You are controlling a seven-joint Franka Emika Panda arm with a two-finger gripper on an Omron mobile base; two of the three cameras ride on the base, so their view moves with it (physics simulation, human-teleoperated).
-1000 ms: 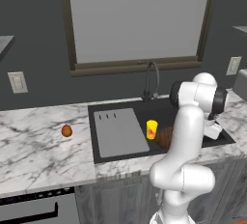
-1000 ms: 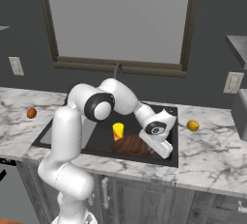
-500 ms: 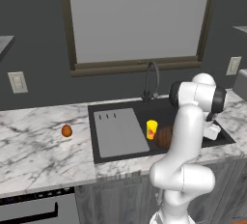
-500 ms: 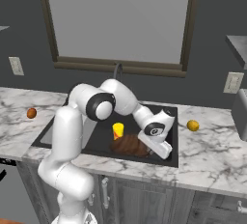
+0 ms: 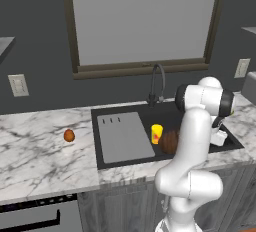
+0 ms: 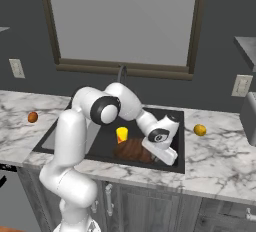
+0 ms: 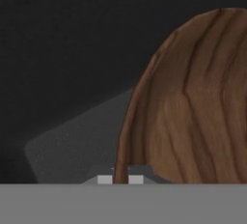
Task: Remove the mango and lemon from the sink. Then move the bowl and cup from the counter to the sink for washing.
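The mango [image 5: 69, 135] is lying far left on the marble bench [image 5: 40, 156], well apart from the sink [image 5: 125, 153]; in the right base view it is sitting at the left end too [image 6: 32, 117]. Moving right, the grey ribbed drainboard [image 5: 124, 136] is filling the basin's left part. Next, the cup [image 5: 156, 134] is standing upright inside the black basin, just beside the bowl [image 5: 170, 142], which is also resting in the sink, partly behind the white arm. The faucet [image 5: 156, 83] is arching over the basin's back edge. From the other side, the cup [image 6: 122, 135] is standing behind the bowl [image 6: 134, 150], and the pincer [image 6: 165, 154] is reaching down at the bowl's right edge. In the hand view, the bowl's wooden rim [image 7: 193, 107] is passing between the fingertips [image 7: 104, 179]; I cannot tell whether they are pressing on it. Farthest right, the lemon [image 6: 200, 130] is lying on the bench beyond the sink.
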